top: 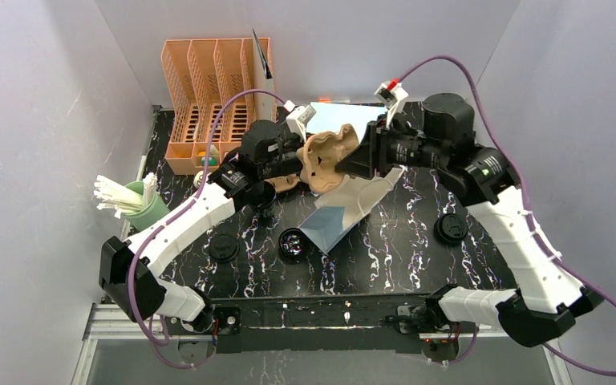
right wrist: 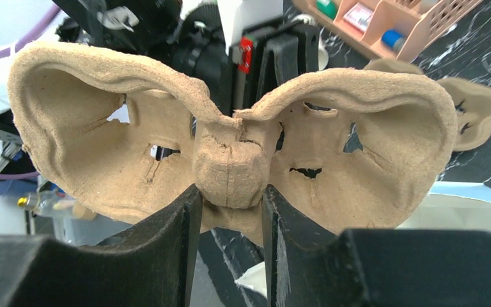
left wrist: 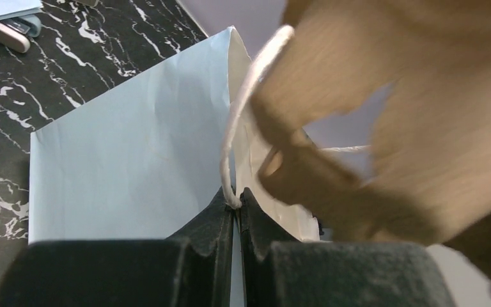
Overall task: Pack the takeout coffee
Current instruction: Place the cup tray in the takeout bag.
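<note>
Two cup lids lie on the table (top: 401, 265), one near my left arm and the other lid (top: 451, 228) by my right, well apart. Between them is a dark glossy round thing (top: 293, 243) that I can't make out. My left pincer (left wrist: 236, 201) is pinched fully closed on the white handle (left wrist: 228, 137) of the bag (left wrist: 128, 160). My right pincer (right wrist: 230, 195) is partly spread — clamped on the centre post of the carrier (right wrist: 358, 147), held off the table just beside the bag's mouth.
</note>
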